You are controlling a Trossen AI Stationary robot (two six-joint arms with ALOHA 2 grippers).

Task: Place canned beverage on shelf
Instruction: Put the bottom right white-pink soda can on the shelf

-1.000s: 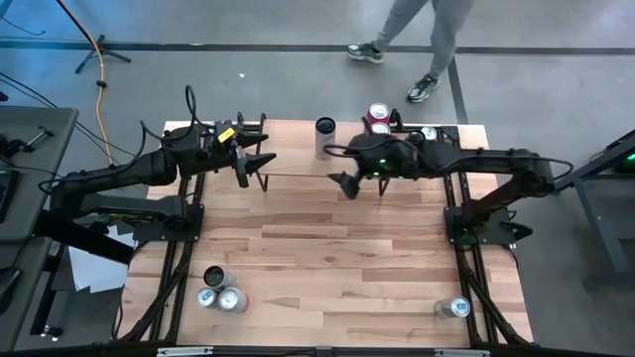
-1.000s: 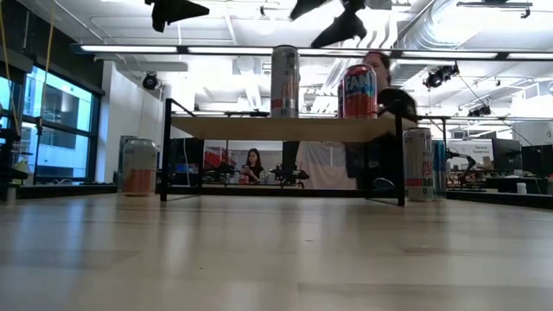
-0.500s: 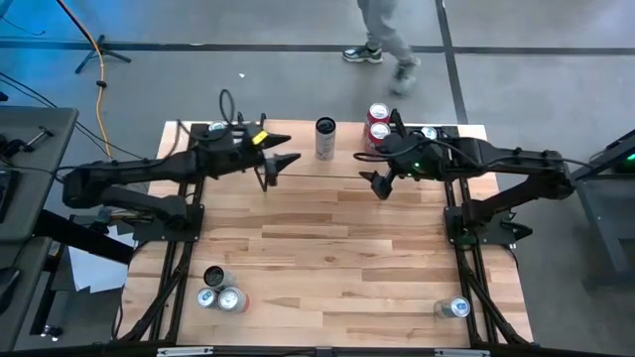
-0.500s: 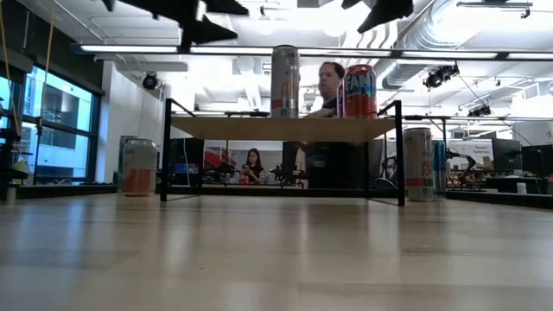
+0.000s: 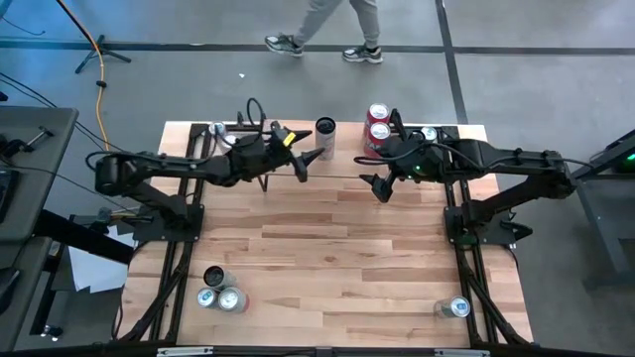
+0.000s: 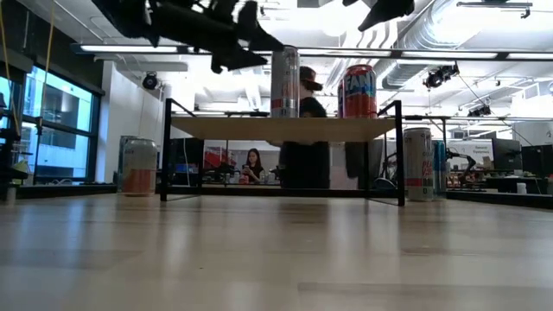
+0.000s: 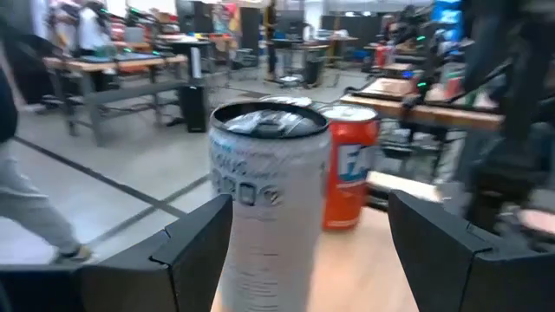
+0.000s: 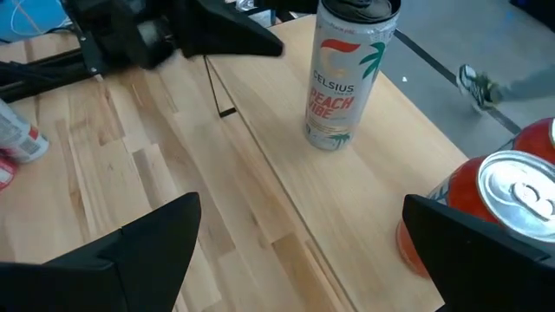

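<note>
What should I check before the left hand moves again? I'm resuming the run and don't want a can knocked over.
1. Silver can upright on the shelf: ok.
2. Left hand open and lined up with the silver can: ok.
3. Its fingers clear of the can wall: cannot tell.
4. Gap between the silver can and the red can: ok, they stand apart.
5. Right hand open, empty, apart from the left hand: ok.
6. Person on the floor beyond the table: ok, off the table edge.
</note>
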